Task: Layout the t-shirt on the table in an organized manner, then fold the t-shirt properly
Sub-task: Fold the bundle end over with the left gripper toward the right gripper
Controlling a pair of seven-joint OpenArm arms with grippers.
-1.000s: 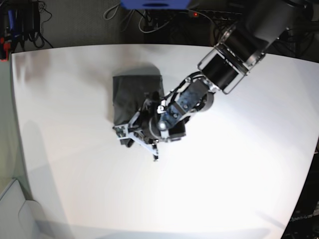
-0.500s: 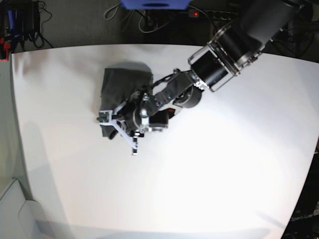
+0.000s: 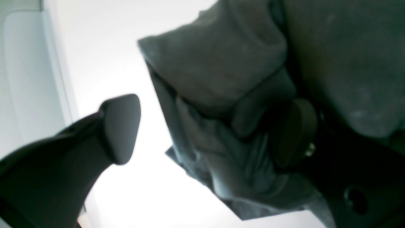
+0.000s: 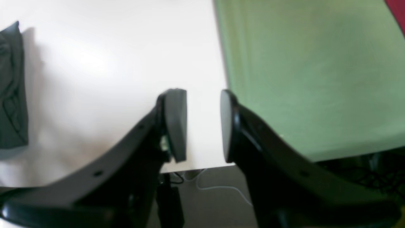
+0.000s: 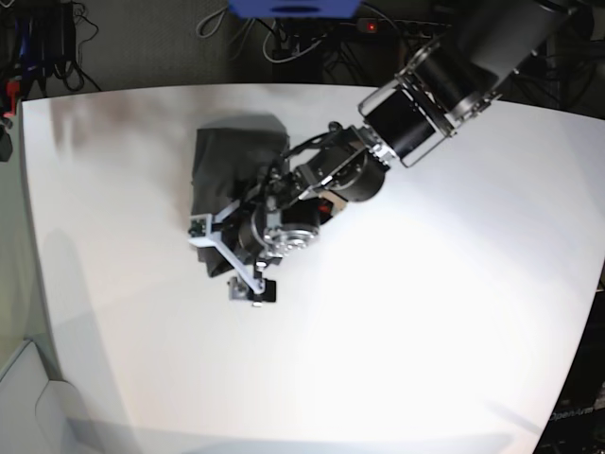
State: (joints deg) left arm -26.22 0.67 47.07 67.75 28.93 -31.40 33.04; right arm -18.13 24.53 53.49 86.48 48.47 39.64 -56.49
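The dark charcoal t-shirt (image 5: pixel 232 161) lies as a small folded bundle on the far left part of the white table (image 5: pixel 425 331). My left gripper (image 5: pixel 227 262) reaches in from the upper right and stands open at the bundle's near edge. In the left wrist view the left gripper (image 3: pixel 207 129) has one finger (image 3: pixel 120 126) out over bare table and the other (image 3: pixel 294 133) against the bunched t-shirt (image 3: pixel 221 63). The right gripper (image 4: pixel 201 123) hovers near a table edge, jaws a little apart with nothing between them. The t-shirt (image 4: pixel 11 88) shows at that view's left margin.
Cables and dark equipment (image 5: pixel 284 43) lie beyond the table's far edge. A pale grey panel (image 5: pixel 28 397) sits off the near left corner. In the right wrist view a green surface (image 4: pixel 316 79) lies past the table edge.
My left gripper dragged the bundle's near edge leftward across the table, then its jaws opened wide and let the fabric go. The right gripper has moved slightly.
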